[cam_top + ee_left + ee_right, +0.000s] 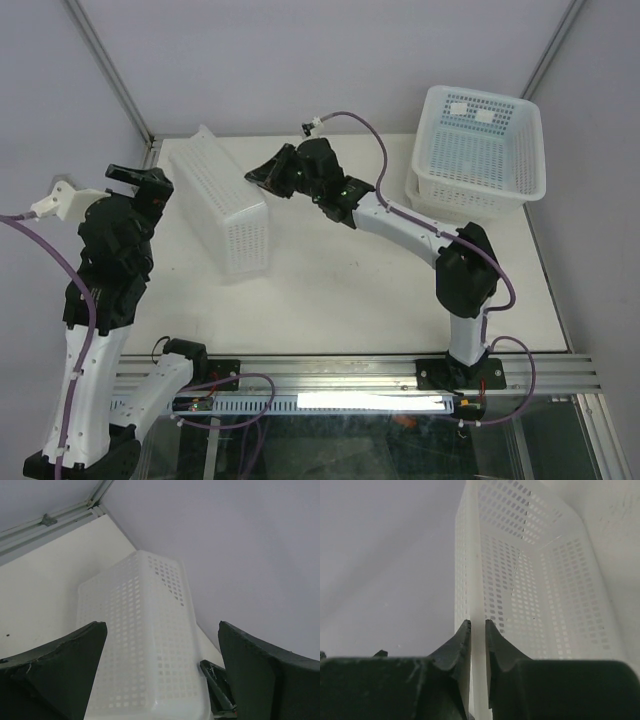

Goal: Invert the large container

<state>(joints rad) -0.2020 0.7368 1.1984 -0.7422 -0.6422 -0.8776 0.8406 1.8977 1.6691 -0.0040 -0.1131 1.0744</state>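
Observation:
The large container (222,205) is a white perforated tub standing on its long side at the left of the table, its open face turned to the right. My right gripper (259,177) is shut on its upper rim; in the right wrist view the fingers (478,624) pinch the thin rim edge, with the container's mesh inside (540,580) beyond. My left gripper (140,178) is open and empty, just left of the container. In the left wrist view its jaws (162,626) stand wide apart with the container's grid base (145,645) ahead of them.
A mesh-sided white basket (482,148) sits stacked on another white tub (416,192) at the back right corner. A metal frame post (110,70) and grey walls close off the back. An aluminium rail (350,375) runs along the near edge.

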